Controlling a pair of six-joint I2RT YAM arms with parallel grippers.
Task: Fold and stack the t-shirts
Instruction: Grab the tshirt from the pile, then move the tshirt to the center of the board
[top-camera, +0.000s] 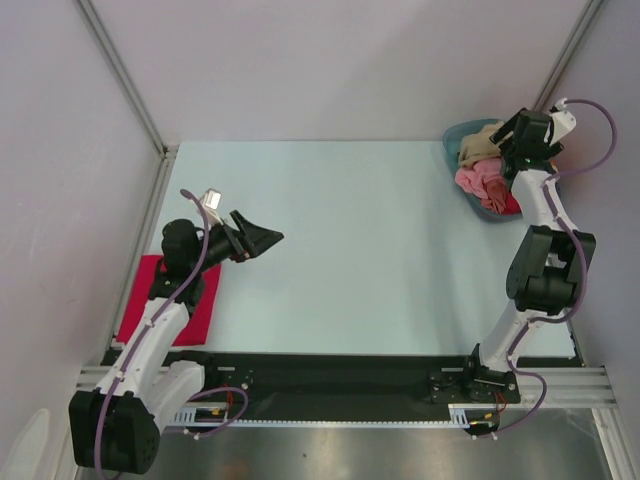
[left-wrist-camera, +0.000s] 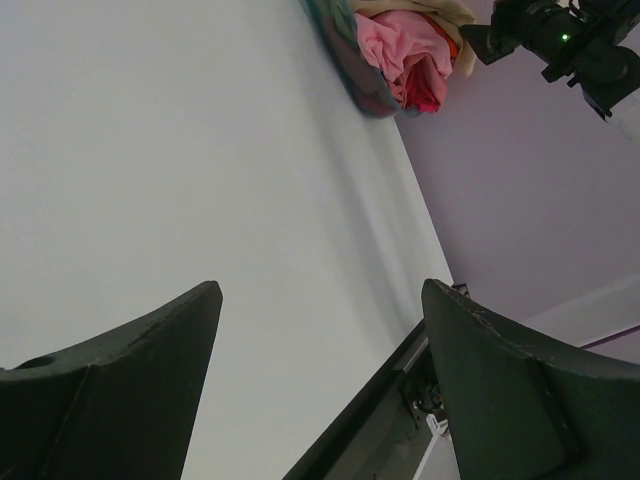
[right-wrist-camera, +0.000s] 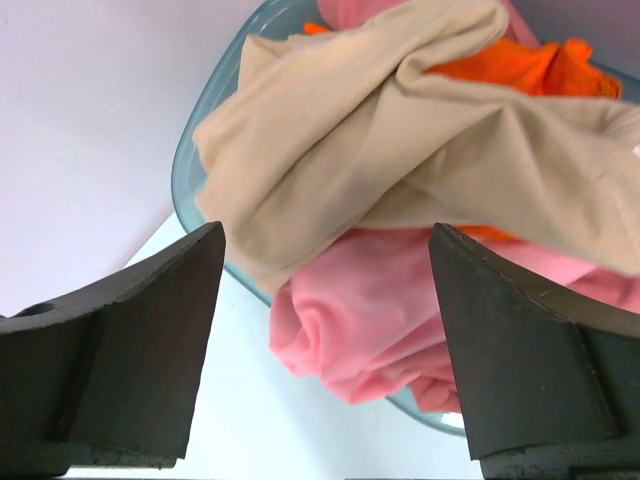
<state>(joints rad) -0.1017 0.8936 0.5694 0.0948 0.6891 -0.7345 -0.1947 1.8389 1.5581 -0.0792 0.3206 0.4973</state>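
Observation:
A teal basin at the table's far right holds crumpled shirts: a tan shirt on top, a pink shirt below it, and a red shirt at the near end. In the right wrist view the tan shirt lies over the pink shirt, with an orange shirt behind. My right gripper hangs open and empty just above the pile. A folded magenta-red shirt lies at the table's left edge under my left arm. My left gripper is open and empty above the table.
The light blue table has a black rail along its near edge. Grey walls and metal posts close in the back and sides. The basin with the pink shirt shows far off in the left wrist view.

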